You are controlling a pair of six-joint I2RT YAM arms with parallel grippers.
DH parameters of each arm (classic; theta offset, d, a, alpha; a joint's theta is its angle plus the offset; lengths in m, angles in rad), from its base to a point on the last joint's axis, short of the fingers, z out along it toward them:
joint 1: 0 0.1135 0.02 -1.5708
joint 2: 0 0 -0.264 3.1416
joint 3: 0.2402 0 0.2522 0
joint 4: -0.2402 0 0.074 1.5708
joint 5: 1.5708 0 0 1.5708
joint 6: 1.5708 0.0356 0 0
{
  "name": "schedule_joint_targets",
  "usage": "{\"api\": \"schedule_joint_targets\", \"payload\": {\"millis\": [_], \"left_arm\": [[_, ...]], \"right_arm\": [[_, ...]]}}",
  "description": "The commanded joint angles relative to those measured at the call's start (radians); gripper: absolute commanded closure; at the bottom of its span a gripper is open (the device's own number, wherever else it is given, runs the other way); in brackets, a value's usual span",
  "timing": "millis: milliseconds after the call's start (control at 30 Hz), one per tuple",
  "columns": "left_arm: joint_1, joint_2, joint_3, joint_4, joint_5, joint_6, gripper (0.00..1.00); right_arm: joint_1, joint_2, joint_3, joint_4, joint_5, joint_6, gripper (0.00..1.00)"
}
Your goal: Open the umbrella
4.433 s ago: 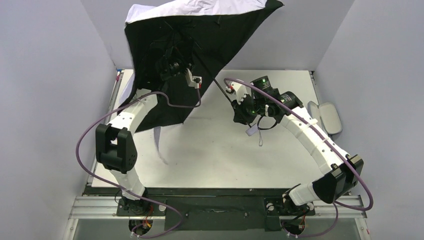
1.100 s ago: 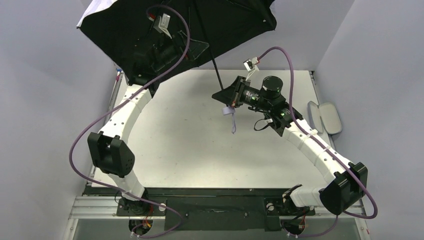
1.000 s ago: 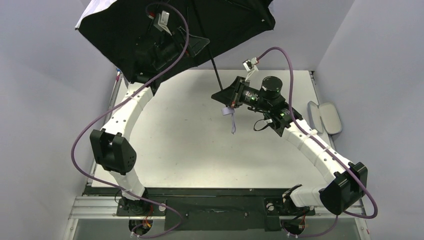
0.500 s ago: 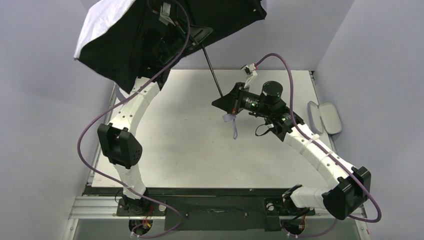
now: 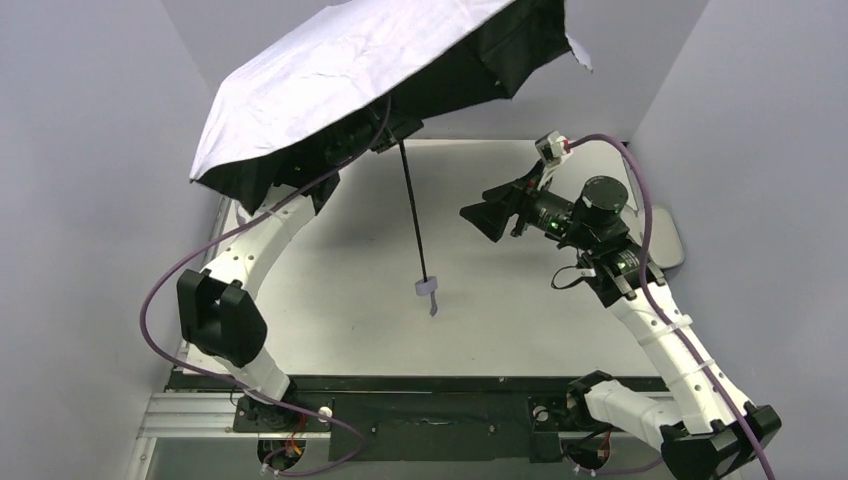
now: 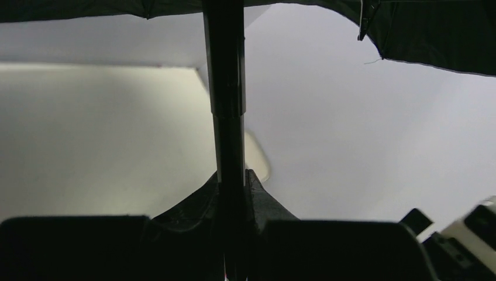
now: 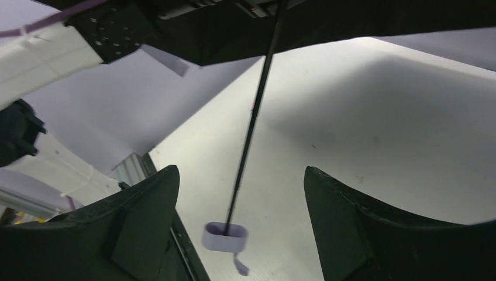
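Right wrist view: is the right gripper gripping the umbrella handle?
No, the right gripper stands wide open, and the umbrella handle hangs free on its shaft, touching neither finger.

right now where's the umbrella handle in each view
top external: handle hangs just below centre, at the bottom end of the shaft.
left wrist: not in it; only the shaft shows, running up the middle.
right wrist: handle sits at bottom centre-left, at the foot of the shaft.
shared landmark: the thin black shaft, seen in all three.
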State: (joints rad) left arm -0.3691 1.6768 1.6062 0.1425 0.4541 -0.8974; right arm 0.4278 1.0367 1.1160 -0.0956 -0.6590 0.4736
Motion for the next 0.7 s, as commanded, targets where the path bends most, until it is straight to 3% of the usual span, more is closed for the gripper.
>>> {"api": "schedule_joint_targets", "payload": {"millis": [0,133,333,467,667], "left_arm": [[-0.056,-0.145,-0.018,-0.116,-0.118,0.144,1.0],[-0.121,-0.208,-0.063,-0.262,-0.246,0.216,1.0],[-0.163,-0.238,-0.213,-0.219,-0.257,0.293,1.0],[-0.162,-0.232,-0.293,-0.146,-0.235,0.307,1.0],[-0.146,-0.257,-0.487,0.136,-0.045,0.229,1.0]], "right_arm": [[-0.032,-0.051,0.015,-0.184,0.073,-0.173,0.26],[-0.06,-0.107,-0.01,-0.294,0.143,-0.252,0.25],[-0.073,-0.224,-0.081,-0.432,0.265,-0.396,0.25],[-0.074,-0.309,-0.15,-0.474,0.337,-0.462,0.25],[-0.073,-0.357,-0.196,-0.516,0.361,-0.528,0.25]]}}
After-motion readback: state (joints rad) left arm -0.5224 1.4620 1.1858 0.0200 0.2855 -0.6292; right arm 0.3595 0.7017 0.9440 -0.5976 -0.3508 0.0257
